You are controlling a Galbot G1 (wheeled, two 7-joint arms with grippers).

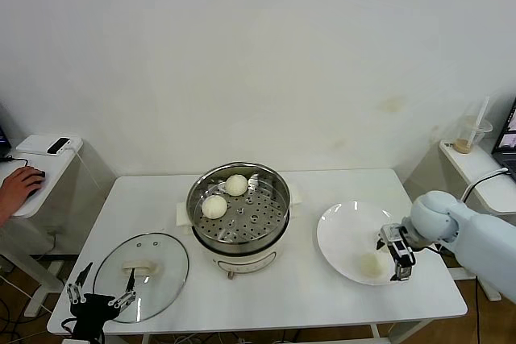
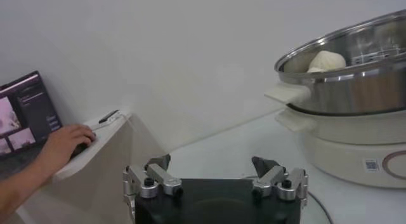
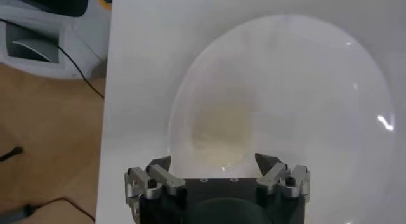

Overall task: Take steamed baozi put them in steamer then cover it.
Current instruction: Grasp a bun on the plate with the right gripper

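The steamer [image 1: 239, 227] stands mid-table and holds two steamed baozi [image 1: 236, 184] [image 1: 214, 206] on its perforated tray. A third baozi [image 1: 371, 263] lies on the white plate [image 1: 343, 231] at the right. My right gripper [image 1: 388, 259] is open and hovers just above and beside that baozi, which shows between the jaws in the right wrist view [image 3: 219, 133]. The glass cover [image 1: 161, 275] lies flat on the table at the front left. My left gripper [image 1: 101, 296] is open and empty at the cover's near edge. The left wrist view shows the steamer [image 2: 355, 85] with a baozi [image 2: 327, 60].
A side table at the far left holds a phone [image 1: 58, 145], with a person's hand [image 1: 20, 187] on a mouse. A plastic cup [image 1: 470, 133] stands on a shelf at the far right. The table's front edge [image 1: 322, 320] is close to both grippers.
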